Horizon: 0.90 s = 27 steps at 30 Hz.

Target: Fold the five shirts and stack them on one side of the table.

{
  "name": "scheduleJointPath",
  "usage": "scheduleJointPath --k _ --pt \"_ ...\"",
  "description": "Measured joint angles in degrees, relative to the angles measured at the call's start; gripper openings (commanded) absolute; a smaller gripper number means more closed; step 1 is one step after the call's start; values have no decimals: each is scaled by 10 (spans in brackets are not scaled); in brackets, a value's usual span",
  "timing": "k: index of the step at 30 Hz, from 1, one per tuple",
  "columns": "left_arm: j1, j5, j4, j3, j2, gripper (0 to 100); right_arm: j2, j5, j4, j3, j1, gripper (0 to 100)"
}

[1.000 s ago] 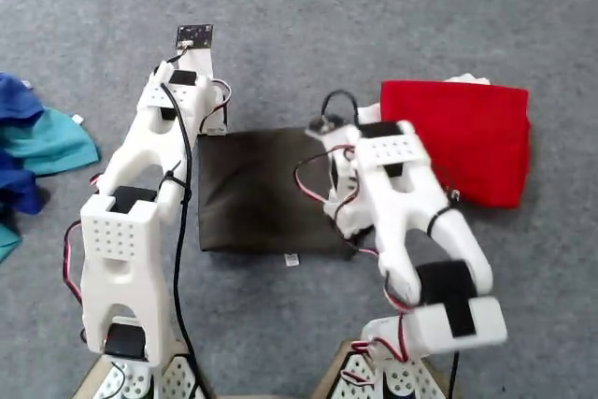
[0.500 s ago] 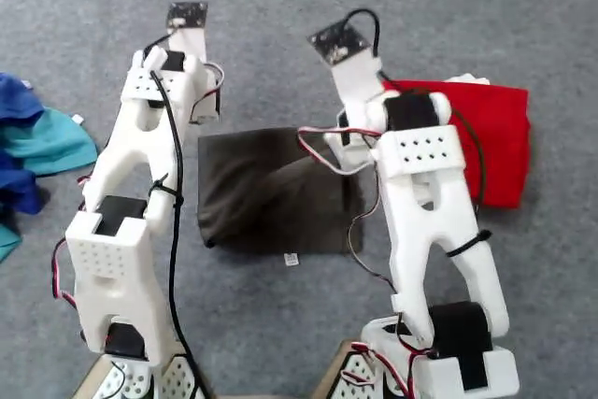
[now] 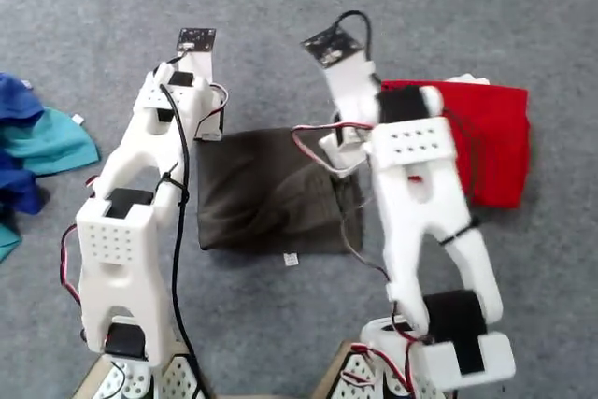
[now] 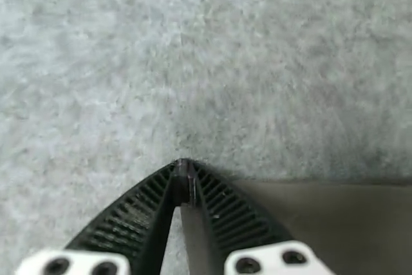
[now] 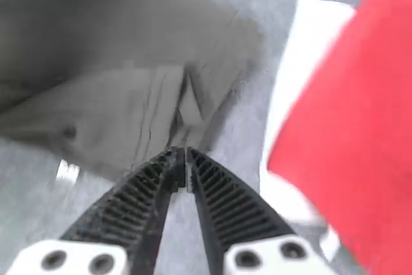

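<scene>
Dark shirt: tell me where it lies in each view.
High view: the dark shirt lies at the centre, beside the red shirt.
Left wrist view: its edge runs beside the left hand.
Right wrist view: it spreads, creased, beyond the right hand.
Shared landmark: the red shirt, next to it in the high and right wrist views.

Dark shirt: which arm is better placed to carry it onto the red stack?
Right. The right gripper has its jaws shut at the dark shirt's edge nearest the red shirt, empty above the fabric. The left gripper sits shut at the opposite corner, over the table.
</scene>
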Motion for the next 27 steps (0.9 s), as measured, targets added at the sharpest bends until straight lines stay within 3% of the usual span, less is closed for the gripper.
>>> scheduleJointPath --k 5,9,20,27 --pt "3 2 -4 -8 13 29 81 0 -172 40 -38 15" --pt "3 -1 -4 -8 13 29 159 0 -202 40 -47 15" --pt "3 -1 -4 -19 21 29 207 0 65 -35 -36 15" --pt "3 -1 -3 -21 21 29 122 53 130 37 0 15"
